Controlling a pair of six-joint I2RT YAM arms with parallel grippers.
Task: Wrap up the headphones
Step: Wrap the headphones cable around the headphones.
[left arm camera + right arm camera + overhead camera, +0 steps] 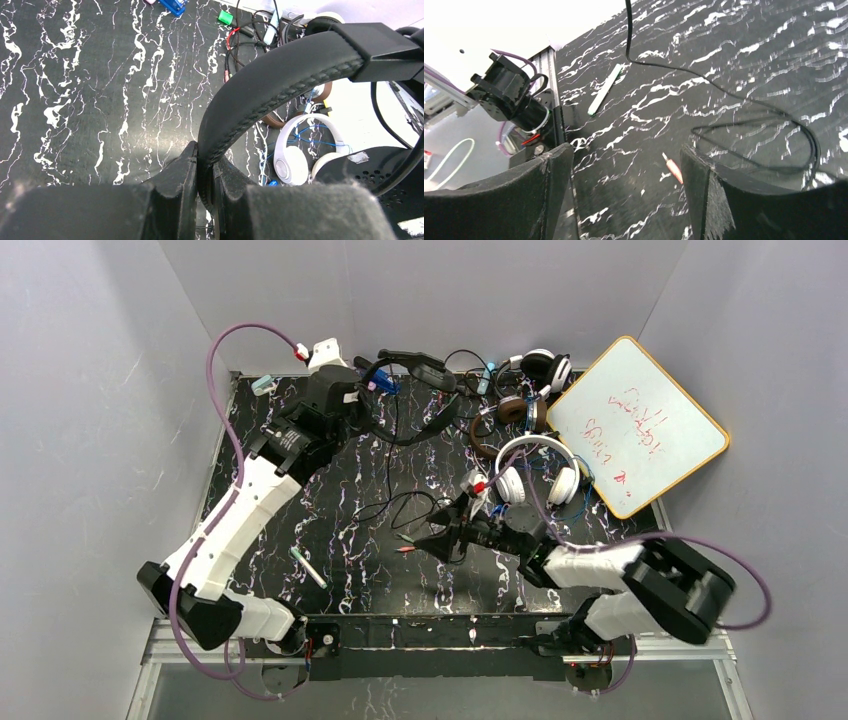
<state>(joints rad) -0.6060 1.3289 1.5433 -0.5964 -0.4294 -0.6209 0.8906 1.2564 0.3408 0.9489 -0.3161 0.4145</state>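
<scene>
Left hand (205, 176) pressed together on the padded headband of the black headphones (280, 70), pinching it edge-on between both fingers (175, 185). The band arcs up and right out of the grip to its plastic yoke. Top view: left arm stretched long and diagonal from its base toward the far left of the table (350, 580), wrist bent right, left hand (358, 405) at the back. The black headphones (412, 360) are lifted there, one ear cup hanging lower to the right. Their thin cord (400, 505) drops to the table and loops mid-table.

Right hand (624, 195) spread wide, nothing between the fingers (696, 195). Below the gap are bare table (749, 40) and a small red-tipped plug (672, 167). The black cord (724, 95) loops just past the right finger. Top view: right arm folded, elbow out at the right, forearm reaching left, right hand (440, 540) low over the table centre, pointing left.

White headphones (537, 470) lie flat behind the right hand, with a thin blue cord; also seen in the left wrist view (292, 160). Brown headphones (510, 410) sit just behind the white pair. A black-and-white headset (540, 365) is at the rear edge. Whiteboard (640, 425) with red scribbles leans at the far right. White-and-green marker (308, 567) lies near the left arm, apart from both hands.
</scene>
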